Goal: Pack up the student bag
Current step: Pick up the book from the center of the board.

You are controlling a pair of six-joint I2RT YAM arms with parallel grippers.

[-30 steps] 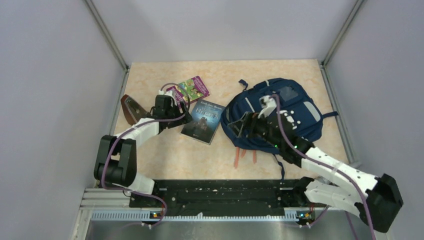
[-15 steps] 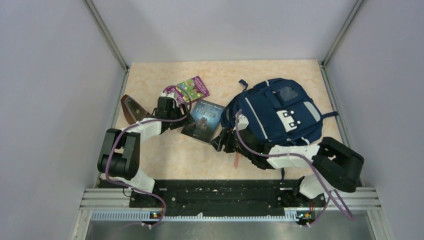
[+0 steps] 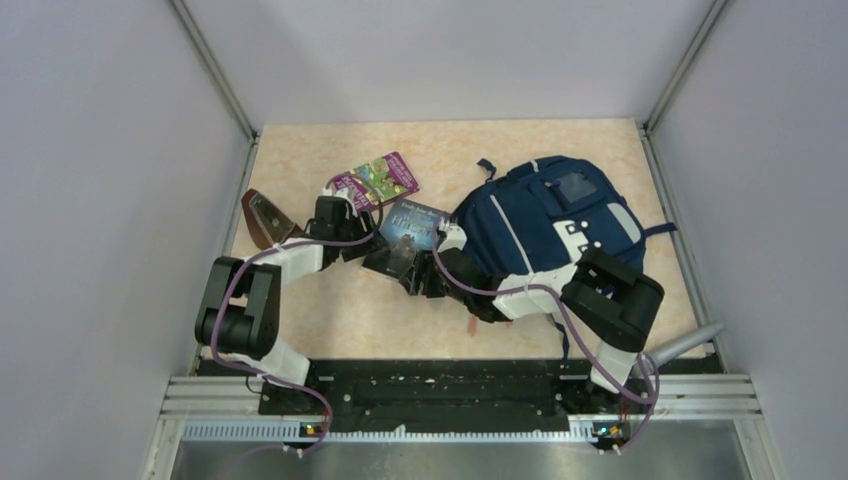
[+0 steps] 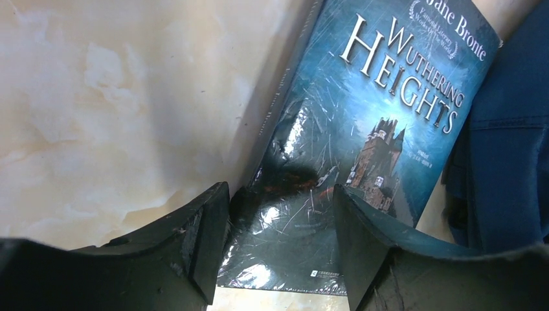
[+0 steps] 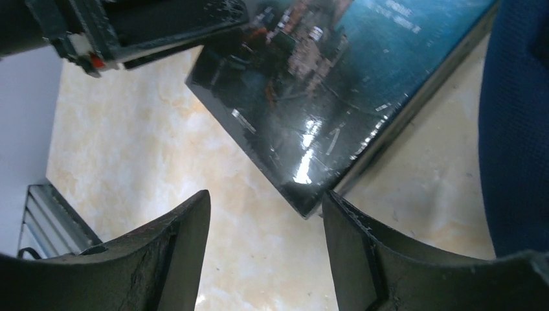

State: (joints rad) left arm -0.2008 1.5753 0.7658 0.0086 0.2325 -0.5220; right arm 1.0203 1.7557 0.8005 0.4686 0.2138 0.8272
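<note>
The navy student bag [image 3: 560, 225] lies at the right of the table, front patch up. A dark blue "Wuthering Heights" book [image 3: 412, 228] lies just left of it. My left gripper [image 3: 358, 245] is open at the book's left edge, and in the left wrist view [image 4: 281, 214] its fingers straddle the book's [image 4: 382, 110] near corner. My right gripper [image 3: 418, 282] is open and low at the book's near corner, which sits between its fingertips in the right wrist view [image 5: 265, 220]. The bag also shows in both wrist views [image 4: 511, 149] [image 5: 518, 129].
A purple and green booklet [image 3: 378, 178] lies behind the left gripper. A brown object [image 3: 262, 218] stands by the left wall. A thin orange stick [image 3: 469, 324] lies near the bag's near edge. The right arm lies across the bag's near side.
My right arm has come off the bag's top, swung left and down, and its open gripper now sits at the book's near corner. The left gripper has barely moved.
</note>
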